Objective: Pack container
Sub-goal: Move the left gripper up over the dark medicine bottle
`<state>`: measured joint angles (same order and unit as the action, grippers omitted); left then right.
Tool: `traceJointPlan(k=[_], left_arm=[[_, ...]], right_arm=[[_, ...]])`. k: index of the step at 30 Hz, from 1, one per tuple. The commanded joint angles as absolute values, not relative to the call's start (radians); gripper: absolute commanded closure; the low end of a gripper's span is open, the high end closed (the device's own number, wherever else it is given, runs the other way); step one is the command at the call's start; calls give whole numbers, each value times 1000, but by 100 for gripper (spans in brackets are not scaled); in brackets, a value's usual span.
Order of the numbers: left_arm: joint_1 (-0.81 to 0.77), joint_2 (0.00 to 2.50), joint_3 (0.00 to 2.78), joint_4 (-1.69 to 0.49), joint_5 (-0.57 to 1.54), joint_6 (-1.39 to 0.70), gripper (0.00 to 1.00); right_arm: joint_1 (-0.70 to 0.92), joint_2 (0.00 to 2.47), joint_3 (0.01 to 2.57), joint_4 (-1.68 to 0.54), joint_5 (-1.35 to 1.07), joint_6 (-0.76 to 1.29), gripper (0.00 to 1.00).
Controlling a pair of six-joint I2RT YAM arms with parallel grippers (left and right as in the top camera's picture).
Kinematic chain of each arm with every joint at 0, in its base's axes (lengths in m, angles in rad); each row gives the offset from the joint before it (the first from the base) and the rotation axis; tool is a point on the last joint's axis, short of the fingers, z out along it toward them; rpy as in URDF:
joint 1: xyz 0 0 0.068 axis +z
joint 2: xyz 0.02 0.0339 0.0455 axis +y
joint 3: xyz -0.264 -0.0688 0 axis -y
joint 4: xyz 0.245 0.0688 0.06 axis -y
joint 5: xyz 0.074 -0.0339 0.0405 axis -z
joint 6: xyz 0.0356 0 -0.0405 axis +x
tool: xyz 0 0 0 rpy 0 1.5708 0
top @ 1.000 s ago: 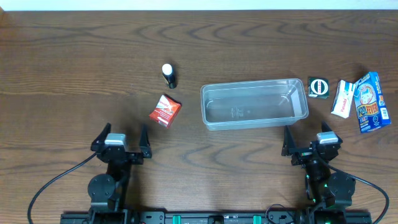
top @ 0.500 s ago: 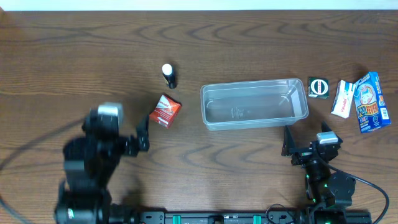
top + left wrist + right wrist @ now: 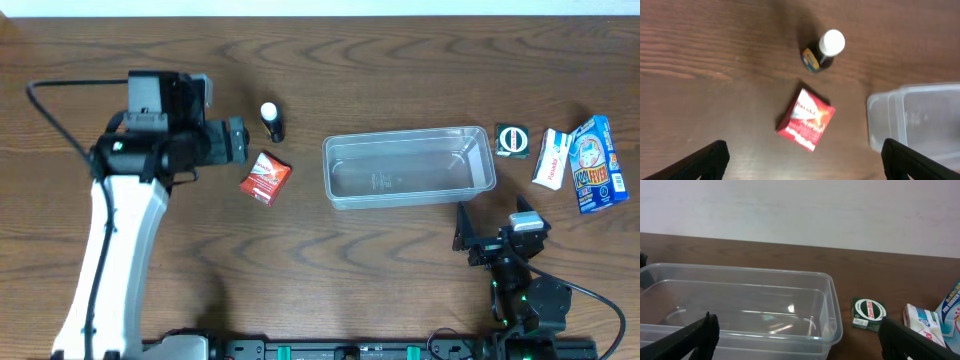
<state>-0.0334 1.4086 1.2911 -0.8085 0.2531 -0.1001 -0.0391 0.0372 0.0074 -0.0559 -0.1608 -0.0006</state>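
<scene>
The clear empty container [image 3: 408, 166] lies at the table's middle right; it also shows in the left wrist view [image 3: 920, 120] and the right wrist view [image 3: 740, 300]. A red box [image 3: 265, 177] [image 3: 806, 120] lies left of it, with a small dark bottle with a white cap [image 3: 270, 120] [image 3: 822, 50] behind the box. My left gripper [image 3: 232, 141] [image 3: 805, 165] is open and empty, raised just left of the red box. My right gripper [image 3: 492, 228] [image 3: 800, 340] is open and empty, low in front of the container's right end.
Right of the container lie a green box [image 3: 512, 140] [image 3: 868, 314], a white box [image 3: 551, 158] [image 3: 925, 322] and a blue box [image 3: 595, 165] [image 3: 952, 310]. The table's far edge meets a white wall.
My left arm has risen from its low place at the front left and swung back and right, to beside the red box. The right arm and all objects have not moved.
</scene>
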Motion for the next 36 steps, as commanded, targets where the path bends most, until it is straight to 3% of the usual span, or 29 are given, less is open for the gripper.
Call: traceJointPlan(k=[1, 10, 24, 36], left_arm=[[-30, 1444, 1311, -775, 276, -170, 2], [-43, 1462, 1312, -610, 336, -322, 2], [-319, 1482, 1312, -596, -191, -533, 2], [-317, 1699, 1444, -593, -218, -551, 2]], right_arm=[[-53, 35, 6, -60, -165, -1, 1], [-53, 35, 6, -60, -165, -1, 1], [-53, 35, 6, -60, -165, -1, 1], [-53, 35, 6, -60, -165, -1, 1]])
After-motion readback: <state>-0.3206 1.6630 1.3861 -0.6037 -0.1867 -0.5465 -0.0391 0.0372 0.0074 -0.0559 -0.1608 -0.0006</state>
